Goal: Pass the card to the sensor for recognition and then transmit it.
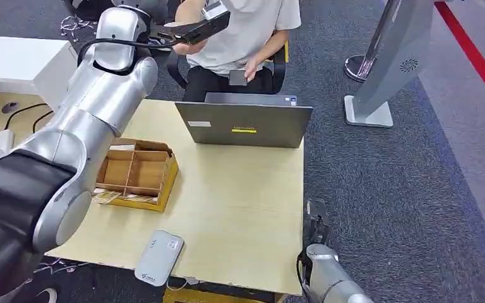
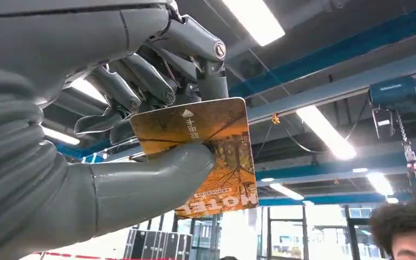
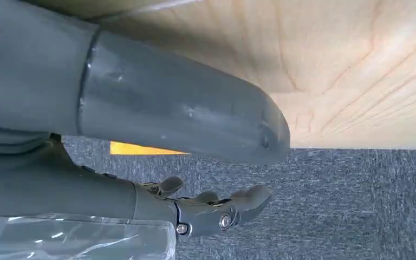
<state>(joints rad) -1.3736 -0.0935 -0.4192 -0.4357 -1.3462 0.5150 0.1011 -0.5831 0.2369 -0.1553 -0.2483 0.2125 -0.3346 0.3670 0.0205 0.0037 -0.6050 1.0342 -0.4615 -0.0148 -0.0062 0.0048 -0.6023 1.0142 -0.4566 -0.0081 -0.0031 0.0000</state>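
Observation:
My left arm is raised far forward, and its hand (image 1: 197, 26) reaches out to the seated person (image 1: 252, 28), whose hand (image 1: 184, 43) is close under it. In the left wrist view this hand (image 2: 141, 108) pinches an orange patterned card (image 2: 216, 135) between the thumb and fingers. The grey-white card sensor (image 1: 159, 257) lies at the near edge of the wooden table (image 1: 240, 208). My right hand (image 1: 316, 222) hangs low beside the table's near right corner; in the right wrist view this hand (image 3: 157, 119) has its fingers (image 3: 222, 206) apart and holds nothing.
A cardboard divider box (image 1: 136, 172) with cards beside it sits on the table's left. A grey laptop (image 1: 246, 123) stands at the far edge, in front of the person. A grey stand (image 1: 385, 69) is on the carpet to the right.

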